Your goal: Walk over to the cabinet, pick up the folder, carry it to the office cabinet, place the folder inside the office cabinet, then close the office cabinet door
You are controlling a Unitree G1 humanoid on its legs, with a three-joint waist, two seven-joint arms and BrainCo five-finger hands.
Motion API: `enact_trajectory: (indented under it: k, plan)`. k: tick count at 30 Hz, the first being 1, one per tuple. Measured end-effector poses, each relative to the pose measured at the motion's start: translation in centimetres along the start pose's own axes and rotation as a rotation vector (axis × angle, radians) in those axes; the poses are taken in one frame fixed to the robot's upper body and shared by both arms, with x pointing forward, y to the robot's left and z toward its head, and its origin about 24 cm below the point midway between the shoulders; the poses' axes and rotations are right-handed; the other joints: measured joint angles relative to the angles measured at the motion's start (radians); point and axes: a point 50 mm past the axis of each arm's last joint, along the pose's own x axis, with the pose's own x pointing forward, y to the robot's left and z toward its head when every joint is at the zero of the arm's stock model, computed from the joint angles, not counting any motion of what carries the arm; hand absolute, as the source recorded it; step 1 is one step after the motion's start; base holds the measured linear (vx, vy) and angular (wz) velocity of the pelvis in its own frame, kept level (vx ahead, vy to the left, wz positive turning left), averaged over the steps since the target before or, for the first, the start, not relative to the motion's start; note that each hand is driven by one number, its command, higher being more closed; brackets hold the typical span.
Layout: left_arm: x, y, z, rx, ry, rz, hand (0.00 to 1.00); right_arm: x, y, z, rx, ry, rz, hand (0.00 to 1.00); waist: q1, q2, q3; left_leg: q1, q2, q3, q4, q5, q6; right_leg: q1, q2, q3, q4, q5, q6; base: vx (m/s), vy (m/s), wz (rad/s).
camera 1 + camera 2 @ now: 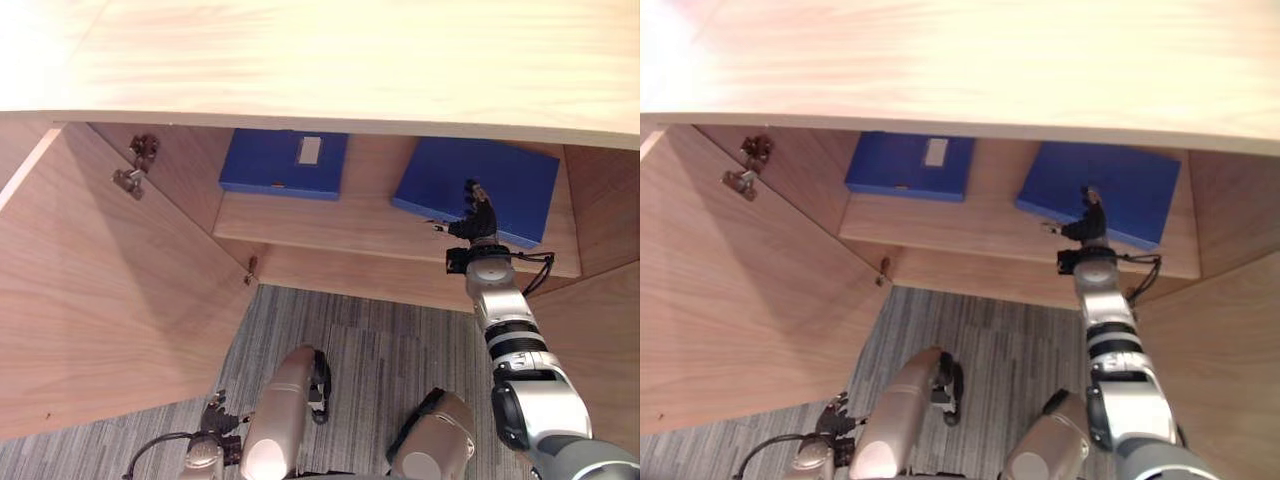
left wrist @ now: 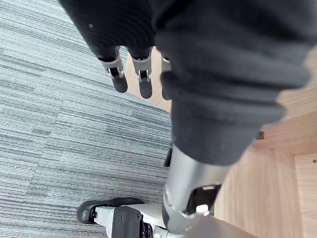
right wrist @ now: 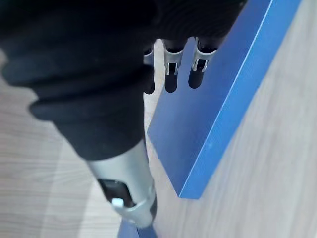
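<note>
The pale woodgrain cabinet's [image 1: 300, 60] shelf [image 1: 330, 232] held a flat blue folder [image 1: 522, 182] and a labelled folder [image 1: 265, 160]. The right hand [image 1: 478, 222] was over the former, fingers straight.

The cabinet top [image 1: 320, 60] hides the far edges of the left folder [image 1: 260, 165] and right folder [image 1: 520, 185].

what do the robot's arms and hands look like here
Both arms are silver-grey and rounded. The right arm has black rings between its segments, and the left arm shows only its wrist end. The right robot hand and left robot hand each have a dark ribbed cover over back and wrist, and silver fingers with dark tips.
</note>
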Motion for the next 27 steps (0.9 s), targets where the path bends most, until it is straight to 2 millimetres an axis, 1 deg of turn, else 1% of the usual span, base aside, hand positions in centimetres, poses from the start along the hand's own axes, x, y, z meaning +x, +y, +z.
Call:
enact_trajectory:
  k: [2,4,6,7,9,13,16,18,21,27]
  plan:
    - [-0.1,0.2,-0.1,0.0,0.0,0.004,0.0,-0.1,0.7,0.0,-0.034,-0.006,0.059,0.0,0.003,-0.01,-0.002,0.011,0.008,0.01,-0.029,0.007,-0.005,0.001,0.01,0.003,-0.027,0.008,-0.003,0.08,-0.051,-0.15]
    - [-0.1,0.2,-0.2,-0.001,0.002,0.005,0.0,-0.1,1.0,-0.1,-0.064,-0.004,0.089,0.0,0.004,-0.011,-0.002,0.017,0.019,0.016,-0.036,0.008,-0.005,0.004,0.02,0.003,-0.038,0.01,-0.003,0.08,-0.056,-0.11]
    - [-0.1,0.3,-0.2,0.0,-0.001,0.006,0.0,-0.2,1.4,-0.5,-0.081,0.013,0.123,0.0,0.008,-0.016,-0.001,0.027,0.032,0.024,-0.048,0.009,-0.007,0.012,0.032,0.001,-0.055,0.013,-0.004,0.09,-0.061,-0.1]
    - [-0.1,0.3,-0.2,0.002,-0.001,0.007,0.0,-0.3,1.8,-0.8,-0.116,0.019,0.148,0.0,0.008,-0.019,-0.001,0.031,0.038,0.024,-0.052,0.01,-0.009,0.02,0.039,-0.004,-0.065,0.015,-0.005,0.08,-0.071,0.0]
    - [-0.1,0.4,-0.2,0.002,-0.002,0.008,0.0,-0.5,2.1,-1.7,-0.156,0.056,0.177,0.0,0.011,-0.025,-0.003,0.045,0.041,0.026,-0.065,0.013,-0.013,0.04,0.04,-0.02,-0.078,0.016,-0.005,0.06,-0.067,0.04]
    - [-0.1,0.4,0.0,0.0,-0.012,0.008,0.0,-0.1,2.4,-1.8,-0.211,0.072,0.192,0.0,0.022,-0.028,-0.002,0.046,0.043,0.026,-0.082,0.023,-0.02,0.039,0.045,-0.026,-0.09,0.026,-0.008,0.01,-0.049,0.01]
    - [-0.1,0.4,0.1,-0.002,-0.015,0.007,0.0,0.3,2.4,-1.4,-0.246,0.075,0.191,0.0,0.029,-0.028,-0.002,0.042,0.043,0.024,-0.084,0.028,-0.022,0.038,0.045,-0.031,-0.091,0.027,-0.01,-0.02,-0.048,0.04]
    - [-0.1,0.4,0.2,-0.002,-0.019,0.006,0.0,0.7,2.3,-1.1,-0.266,0.077,0.186,0.0,0.032,-0.03,-0.001,0.038,0.043,0.022,-0.085,0.034,-0.024,0.037,0.045,-0.035,-0.091,0.029,-0.013,-0.04,-0.035,0.04]
    - [-0.1,0.4,0.4,-0.002,-0.029,0.003,0.0,1.1,1.9,-0.7,-0.249,0.079,0.167,0.0,0.033,-0.03,-0.001,0.025,0.042,0.02,-0.085,0.04,-0.023,0.03,0.043,-0.041,-0.088,0.031,-0.015,-0.05,-0.029,0.07]
    - [-0.1,0.4,1.2,-0.006,-0.064,-0.007,0.0,2.3,-0.7,0.7,-0.269,0.073,0.109,0.0,0.034,-0.03,0.01,-0.071,0.032,0.014,-0.042,0.05,-0.013,-0.063,0.019,-0.035,-0.028,0.03,-0.022,-0.04,-0.013,0.08]
